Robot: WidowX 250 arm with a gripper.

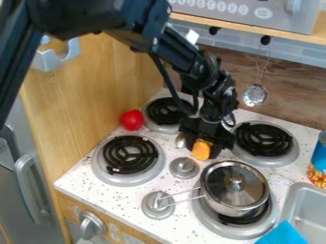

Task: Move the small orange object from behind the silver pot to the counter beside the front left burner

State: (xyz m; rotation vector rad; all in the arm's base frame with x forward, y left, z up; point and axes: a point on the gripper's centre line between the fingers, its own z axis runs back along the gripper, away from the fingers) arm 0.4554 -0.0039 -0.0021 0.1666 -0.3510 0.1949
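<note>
White, speckled toy-stove surface (96, 183), set beside a light wooden panel (96, 86), carries four black coil burners in silver dishes. A black robot arm (191, 64) comes in from the upper left, its black two-part claw (204, 142) low over the middle of the stove. At the claw is a small, rounded orange object (201, 150), just behind the shiny metal pot (219, 206) and near the round silver knob (184, 167).

As for progress, the claw is already at the orange object, but whether it is clamped on it or apart cannot be told, nor whether the object is raised or resting. The object is outside the pot, whose glass lid (223, 190) is on. The pot sits on the near right burner, its wire handle pointing left. A red ball-like object (132, 120) lies near the rear left burner. A grey sink (309, 205) is at right.
</note>
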